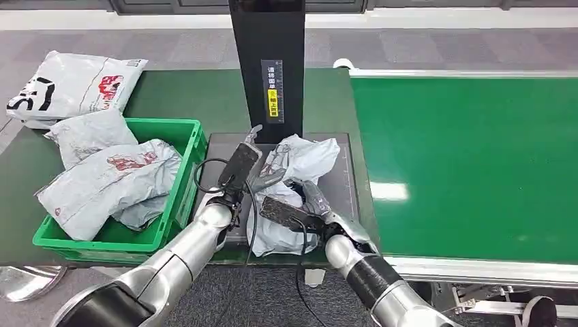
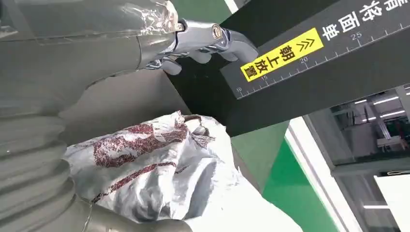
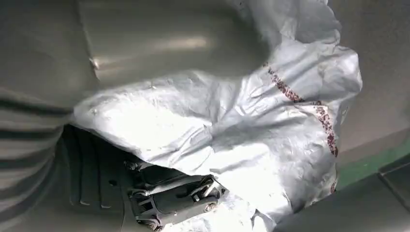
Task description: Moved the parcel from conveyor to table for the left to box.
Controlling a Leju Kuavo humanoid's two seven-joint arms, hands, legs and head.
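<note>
A crumpled grey plastic parcel (image 1: 300, 170) with dark red print lies on a dark platform (image 1: 344, 177) on the table, just beside a green bin (image 1: 178, 197).

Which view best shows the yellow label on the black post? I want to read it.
The left wrist view: the yellow label on the black post is close and its characters legible, though turned. The head view shows it small. The right wrist view lacks it.

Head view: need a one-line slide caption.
Both hands, left hand and right hand, on a crumpled grey parcel on the dark platform, between the green bin and the conveyor.
</note>
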